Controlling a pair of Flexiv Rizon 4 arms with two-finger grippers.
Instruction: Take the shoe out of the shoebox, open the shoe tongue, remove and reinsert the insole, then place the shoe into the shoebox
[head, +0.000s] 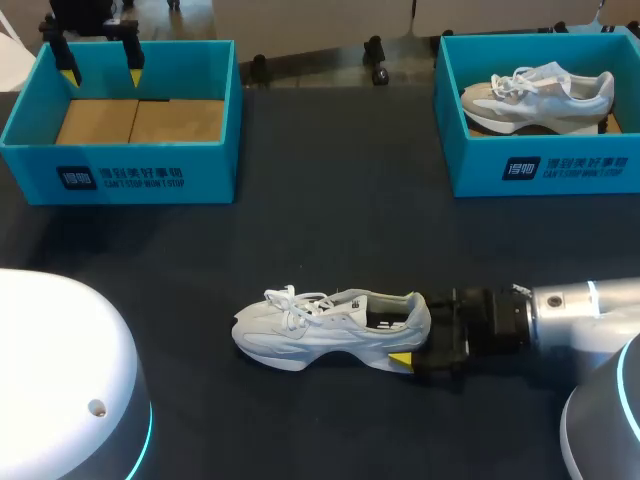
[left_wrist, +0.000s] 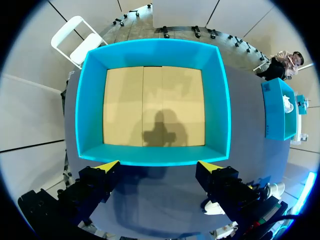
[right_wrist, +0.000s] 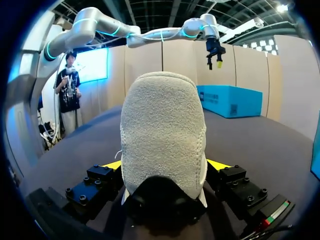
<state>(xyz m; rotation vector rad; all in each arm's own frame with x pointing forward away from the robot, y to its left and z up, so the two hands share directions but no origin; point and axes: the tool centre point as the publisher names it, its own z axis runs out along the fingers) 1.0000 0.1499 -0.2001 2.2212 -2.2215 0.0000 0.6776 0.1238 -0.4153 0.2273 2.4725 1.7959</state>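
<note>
Dark table (head: 330, 180) is carrying two teal boxes and two white shoes. One shoe (head: 320, 325) is sitting on its sole at the near middle of the table, outside both boxes, with its toe pointing left. The right gripper (head: 408, 332) is open around its heel, one yellow-tipped finger on each side. The second shoe (head: 540, 95) is lying inside the right box (head: 560, 170) at the far right. The left box (head: 130, 44) at the far left is showing its bare cardboard floor. The left gripper (head: 100, 70) is hovering above that box, fingers spread wide and gripping nothing.
</note>
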